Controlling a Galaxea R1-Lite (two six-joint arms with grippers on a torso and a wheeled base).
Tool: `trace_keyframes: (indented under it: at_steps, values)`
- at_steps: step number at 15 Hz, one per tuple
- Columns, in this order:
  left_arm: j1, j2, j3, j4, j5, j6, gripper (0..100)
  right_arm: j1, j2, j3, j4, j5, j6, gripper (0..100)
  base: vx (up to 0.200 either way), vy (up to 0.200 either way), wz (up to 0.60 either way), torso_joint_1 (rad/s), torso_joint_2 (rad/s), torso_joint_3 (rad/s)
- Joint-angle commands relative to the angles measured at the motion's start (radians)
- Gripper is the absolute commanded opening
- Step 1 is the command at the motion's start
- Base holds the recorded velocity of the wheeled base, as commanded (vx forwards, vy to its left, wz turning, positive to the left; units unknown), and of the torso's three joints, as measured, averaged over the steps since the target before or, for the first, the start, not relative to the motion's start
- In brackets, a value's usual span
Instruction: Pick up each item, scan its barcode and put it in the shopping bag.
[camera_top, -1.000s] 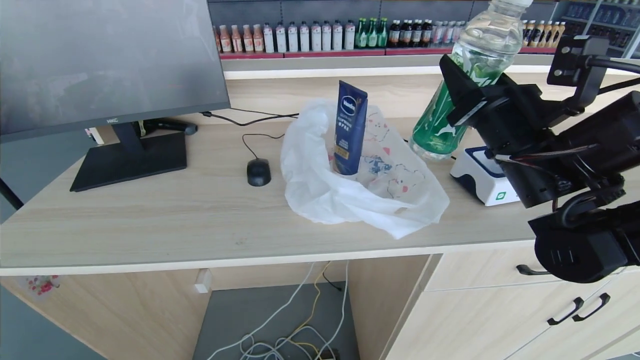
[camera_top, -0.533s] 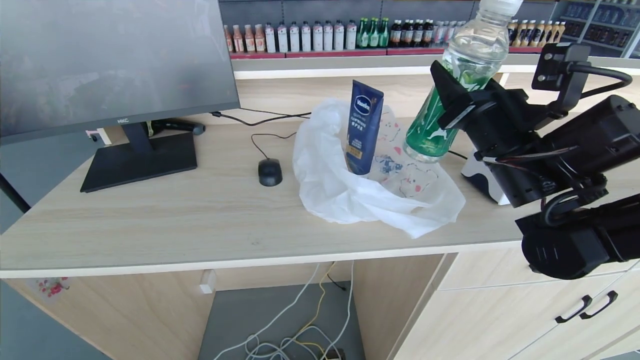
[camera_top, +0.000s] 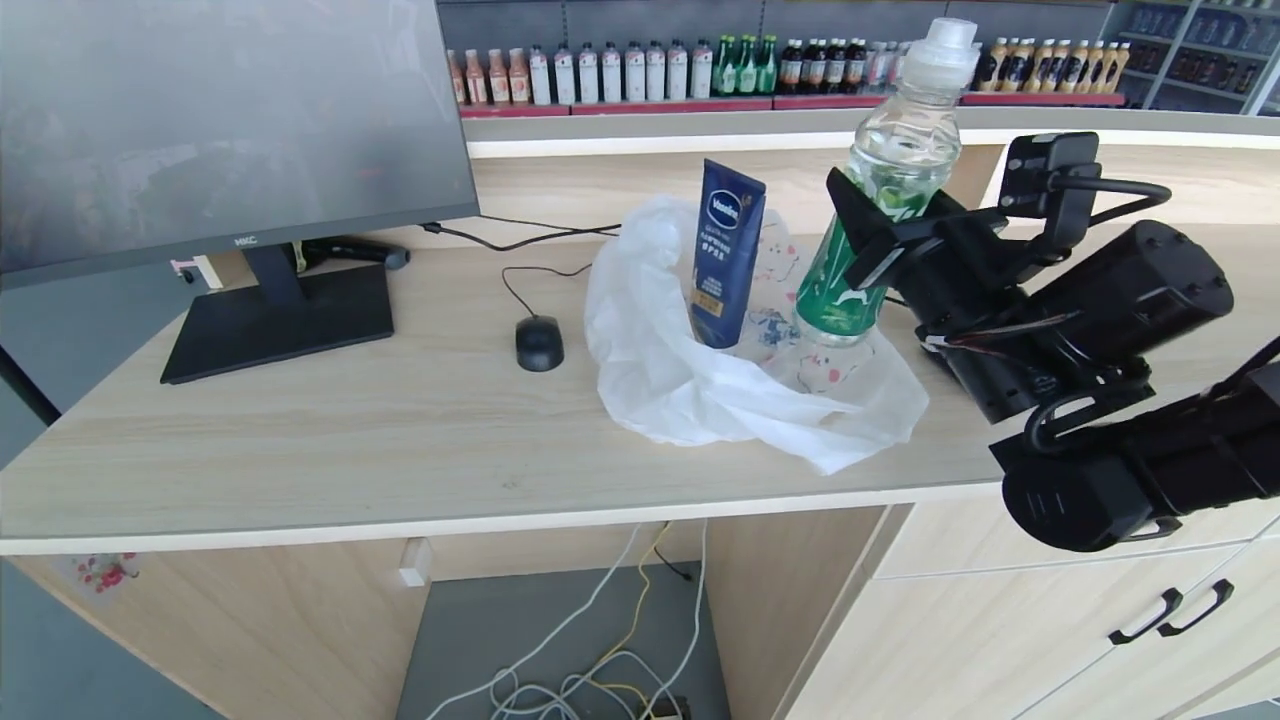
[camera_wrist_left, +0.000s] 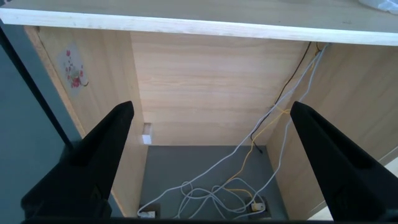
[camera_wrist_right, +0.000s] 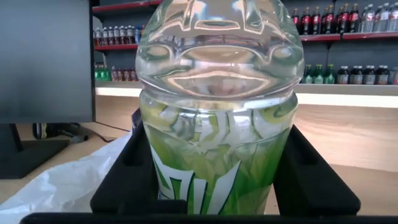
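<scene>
On the left, our left gripper (camera_wrist_left: 211, 155) hangs below the desk's front edge, its jaws spread wide with nothing between them, facing the cables (camera_wrist_left: 249, 186) under the desk (camera_top: 300, 430). Up top, the monitor (camera_top: 220, 130) stands on the desk's far left, and the mouse (camera_top: 539, 342) lies to its right, with a broad stretch of bare wood in front of both.

At the centre is the white shopping bag (camera_top: 700, 400), slumped open with its front hem near the desk's front edge. The blue tube (camera_top: 727, 255) stands upright inside it, towards the back.

Just right of the tube is the green-labelled bottle (camera_top: 870, 240), tilted, with its white cap higher and further right than its base. The right gripper (camera_top: 868, 262) has it: the jaws are clamped on the bottle's middle, one finger on each side of the label, as the right wrist view shows (camera_wrist_right: 214, 180). The base sits low over the bag's right half, and we cannot tell whether it touches the plastic. Only a narrow gap separates bottle and tube. The right arm takes up the desk's right end.
</scene>
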Motion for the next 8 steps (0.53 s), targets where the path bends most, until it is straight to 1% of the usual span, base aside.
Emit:
trace_keyframes:
  at_steps: [1, 2, 8]
  values:
    - [-0.001, 0.0, 0.0, 0.0, 0.0, 0.0, 100, -0.006, 0.026, -0.002, -0.001, 0.008, -0.006, 0, 0.0, 0.0, 0.0, 0.0, 0.0, 0.0]
    - [0.001, 0.0, 0.0, 0.0, 0.0, 0.0, 100, -0.019, 0.046, -0.002, -0.001, 0.034, -0.02, 0, 0.0, 0.0, 0.0, 0.0, 0.0, 0.0]
    - [-0.001, 0.0, 0.0, 0.0, 0.0, 0.001, 100, -0.023, 0.115, -0.019, -0.001, 0.05, -0.048, 0, 0.0, 0.0, 0.0, 0.0, 0.0, 0.0]
